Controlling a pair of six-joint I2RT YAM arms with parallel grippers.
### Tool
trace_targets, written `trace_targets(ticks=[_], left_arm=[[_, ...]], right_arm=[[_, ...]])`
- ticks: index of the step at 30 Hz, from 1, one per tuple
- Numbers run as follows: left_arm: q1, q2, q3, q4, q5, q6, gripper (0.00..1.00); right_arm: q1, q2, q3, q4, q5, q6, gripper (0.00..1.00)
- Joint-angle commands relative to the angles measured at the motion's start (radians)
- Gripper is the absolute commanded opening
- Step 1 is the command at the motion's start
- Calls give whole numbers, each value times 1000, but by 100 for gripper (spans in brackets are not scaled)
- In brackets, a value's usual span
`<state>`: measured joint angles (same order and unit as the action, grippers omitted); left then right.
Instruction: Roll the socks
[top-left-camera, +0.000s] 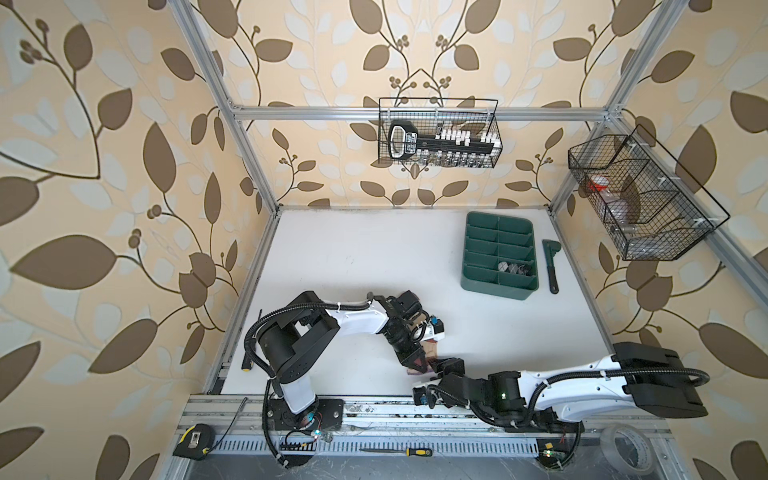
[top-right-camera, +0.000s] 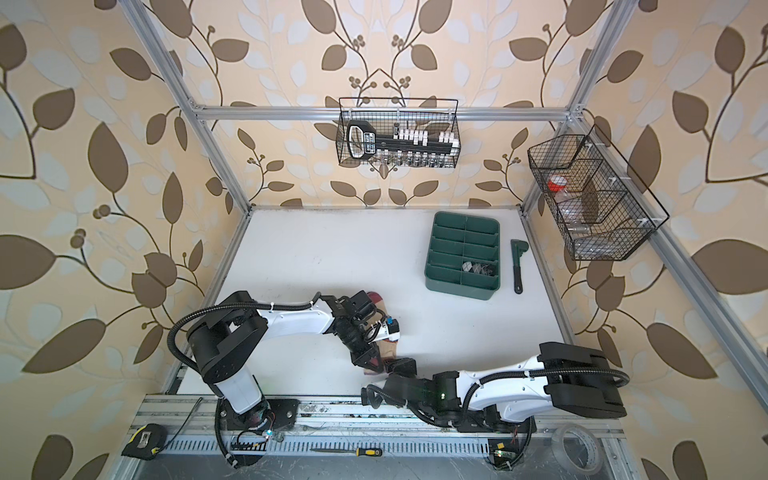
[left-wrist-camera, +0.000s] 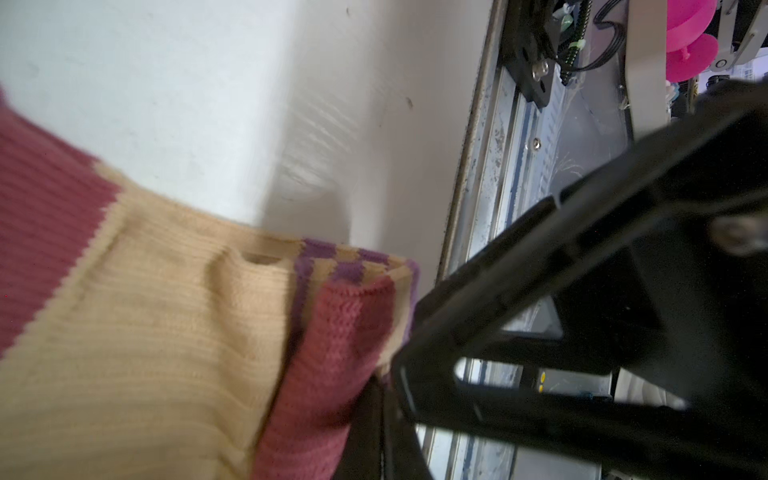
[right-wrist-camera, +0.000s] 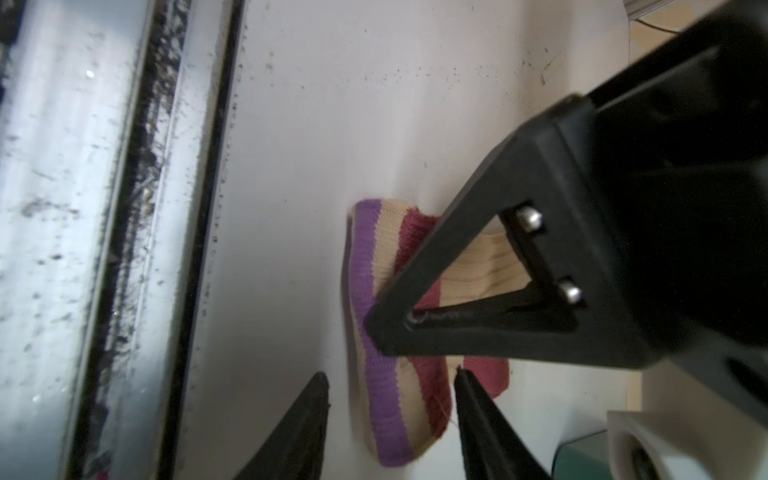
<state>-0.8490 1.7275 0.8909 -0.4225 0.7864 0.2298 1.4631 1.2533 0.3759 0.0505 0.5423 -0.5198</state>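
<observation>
At the near edge of the table (top-left-camera: 353, 257), just inside the front rail (right-wrist-camera: 124, 208): rolling of the beige sock (right-wrist-camera: 386, 419) under way. Cuff end doubled over into a first short fold, purple stripe outermost. Left gripper (right-wrist-camera: 376, 328) clamped tight on that fold near its middle. Right gripper (right-wrist-camera: 388, 390) close beside it, jaws apart, straddling the fold's end and gripping nothing yet.

Judged as the very start of the roll, one turn at most.

Next, probably: pinch the fold's free end with the right jaws, then turn both wrists together and wind the fold along the leg, keeping it even and tight.

Farther back, the rest of the sock stretched away beneath the left arm.

Farthest, in the green tray (top-left-camera: 498, 217), seemingly the black argyle sock (top-left-camera: 512, 267), already rolled, in the right-hand compartment of the second row from the near end.
</observation>
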Motion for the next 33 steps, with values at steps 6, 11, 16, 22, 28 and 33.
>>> trace_targets(ticks=[6,11,16,22,28,33], left_arm=[[10,8,9,-25,54,32,0],[10,9,10,-28,60,34,0],[10,9,11,-31,65,37,0],[10,-2,16,-26,61,33,0],[11,-122,14,2,-51,26,32],[86,-317,34,36,-205,18,49]], right_arm=[[-45,47,-14,43,-7,-12,46],[-56,104,-7,55,4,-31,36],[-64,153,8,50,-3,-44,19],[-77,166,44,-24,-71,-42,2],[-112,203,116,-163,-196,-24,0],[-150,225,148,-235,-273,-12,0]])
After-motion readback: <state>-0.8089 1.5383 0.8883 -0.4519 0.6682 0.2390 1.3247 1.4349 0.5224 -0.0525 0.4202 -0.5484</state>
